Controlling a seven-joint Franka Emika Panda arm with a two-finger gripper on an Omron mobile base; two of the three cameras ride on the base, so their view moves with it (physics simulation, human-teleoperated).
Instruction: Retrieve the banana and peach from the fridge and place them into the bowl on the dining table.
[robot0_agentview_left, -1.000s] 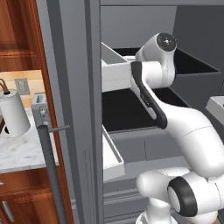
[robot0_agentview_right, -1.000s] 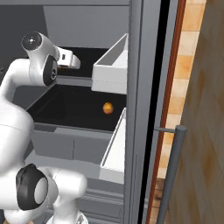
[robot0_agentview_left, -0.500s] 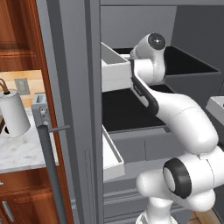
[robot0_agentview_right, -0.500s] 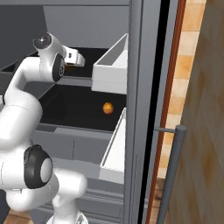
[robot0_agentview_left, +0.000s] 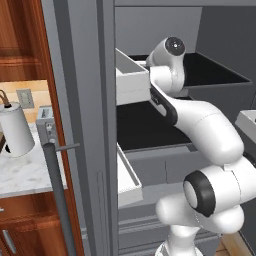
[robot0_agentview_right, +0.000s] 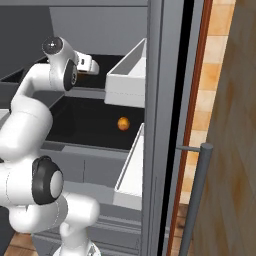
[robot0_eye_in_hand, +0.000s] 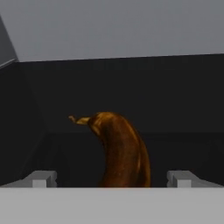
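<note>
The fridge stands with its doors open and dark shelves showing. A dark yellowish-brown banana lies on the upper shelf, close ahead of my gripper. It lies in line with the gap between the two fingertips, which stand wide apart and open, clear of it. From the right base view, my gripper reaches over the upper shelf beside a white door bin. The small round orange peach rests on the lower dark shelf. The bowl and the dining table are out of view.
White door bins jut out from both open doors, flanking the arm. Long grey door handles stand in the foreground. To the left is a marble wall counter with a white cylinder under brown cabinets.
The arm's upper joints have swung and the hand has pushed further in over the upper shelf. The jaws have stayed open and the peach has not moved.
</note>
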